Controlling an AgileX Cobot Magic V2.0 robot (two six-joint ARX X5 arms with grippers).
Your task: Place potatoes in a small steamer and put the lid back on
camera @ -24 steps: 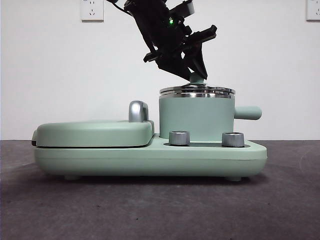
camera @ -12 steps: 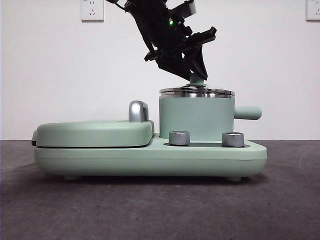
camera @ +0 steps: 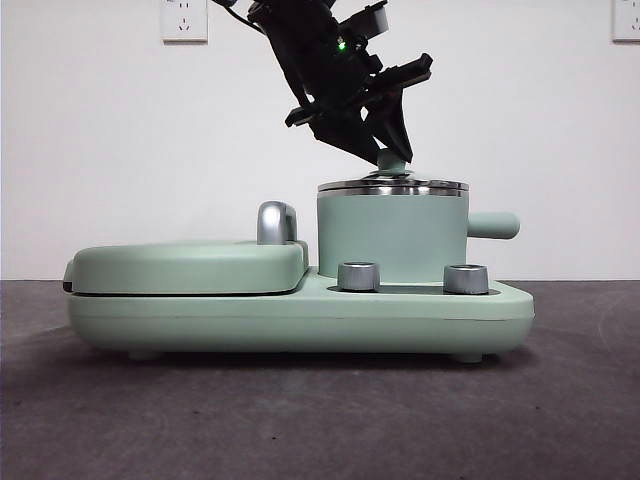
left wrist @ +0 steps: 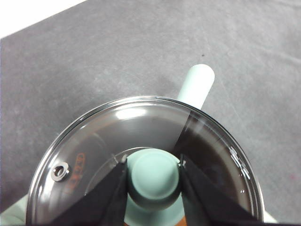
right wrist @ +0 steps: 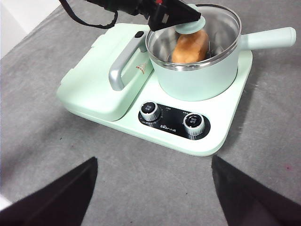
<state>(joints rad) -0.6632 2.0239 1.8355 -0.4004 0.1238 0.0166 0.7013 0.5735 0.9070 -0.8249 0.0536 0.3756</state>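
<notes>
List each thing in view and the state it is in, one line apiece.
Lid: seated on the steamer, knob between the left gripper's jaws.
Steamer: covered, on the cooker base, handle sticking out sideways.
Potato: inside the steamer.
Griddle cover: shut.
Left gripper: shut on the lid's knob.
Right gripper: open, held apart from the cooker.

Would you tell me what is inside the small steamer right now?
One potato lies inside the small steamer, seen through the glass lid whose knob the left gripper clasps. The steamer's floor beneath it is hidden.
</notes>
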